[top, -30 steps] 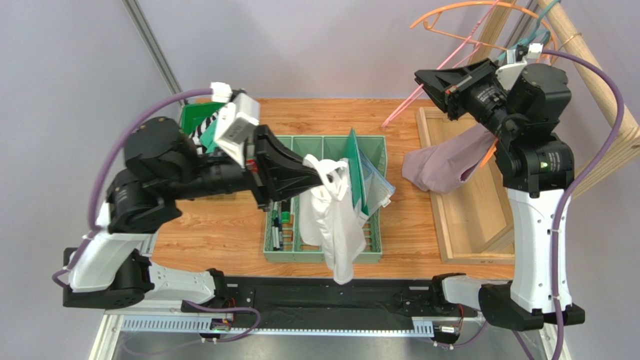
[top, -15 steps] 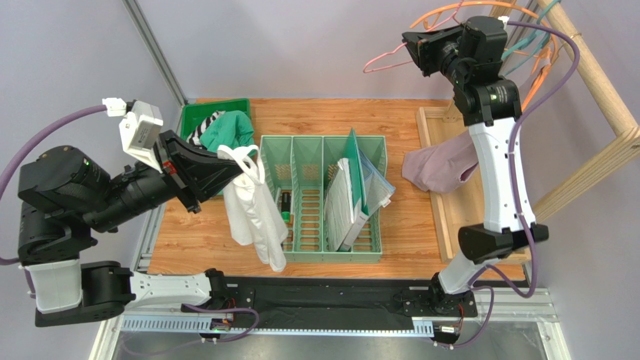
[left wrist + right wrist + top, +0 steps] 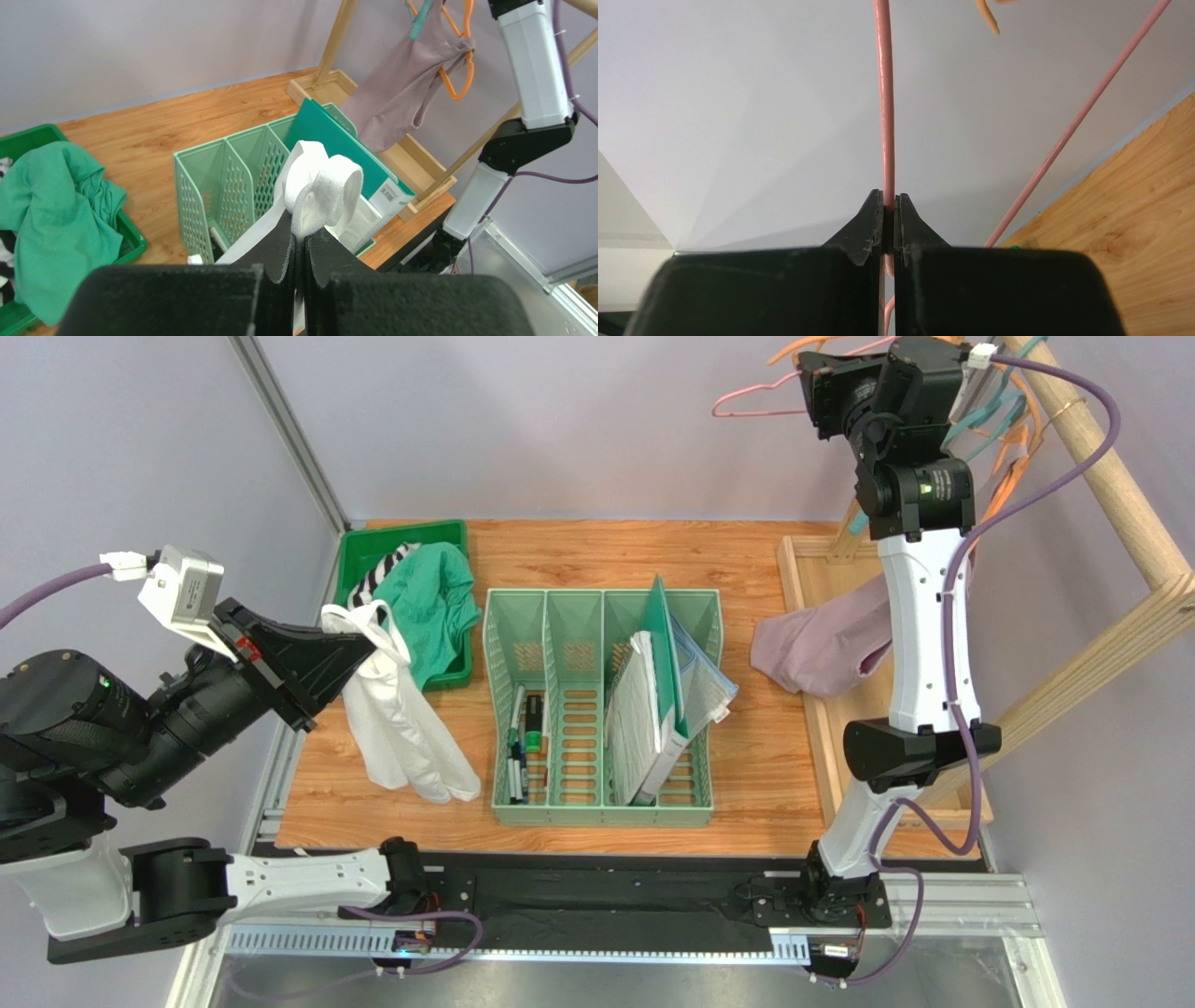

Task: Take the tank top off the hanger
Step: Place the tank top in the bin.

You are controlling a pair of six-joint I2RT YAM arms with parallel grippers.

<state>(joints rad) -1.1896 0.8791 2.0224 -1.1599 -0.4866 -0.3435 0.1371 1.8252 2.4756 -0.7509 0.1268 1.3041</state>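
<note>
My left gripper [image 3: 300, 238] is clamped shut on the 2 straps of the 1 white tank top [image 3: 407, 735], which hangs straight down from my fingertips, long axis vertical, just left of the green organizer [image 3: 561, 597]. My right gripper [image 3: 889, 210] pinches the wire of 1 pink hanger [image 3: 882, 105] high beyond the organizer's far right corner, well apart from the top. I judge the left arm alone must set the top down.
</note>
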